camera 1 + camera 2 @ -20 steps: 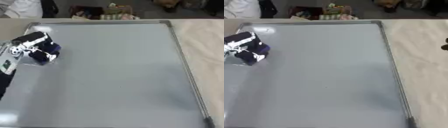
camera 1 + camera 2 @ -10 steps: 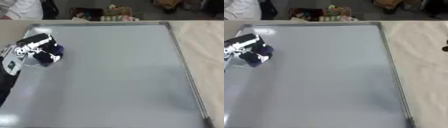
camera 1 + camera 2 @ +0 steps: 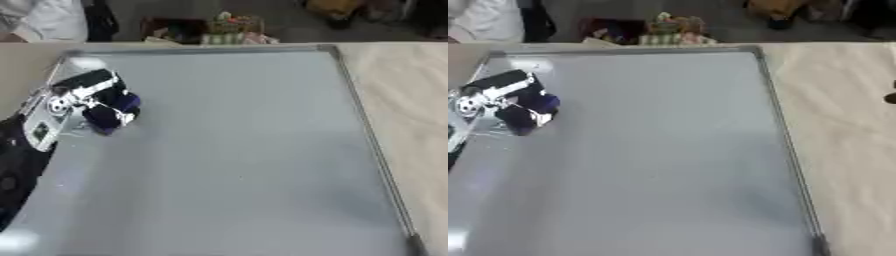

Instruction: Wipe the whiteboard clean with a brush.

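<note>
Whiteboard (image 3: 236, 150) looks bare; the left hand (image 3: 83, 97), at nine o'clock, curls around a dark blue brush (image 3: 112, 112). Tilting could lift the brush, leaving patches unwiped.

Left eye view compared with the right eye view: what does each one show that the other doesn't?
Only the left eye view shows the robot's black left forearm running down to the lower left edge. Only the right eye view shows a small dark shape at the right edge, over the beige table; what it is cannot be told. Both share the grey whiteboard and the left hand curled round a dark blue brush near the board's upper left.
</note>
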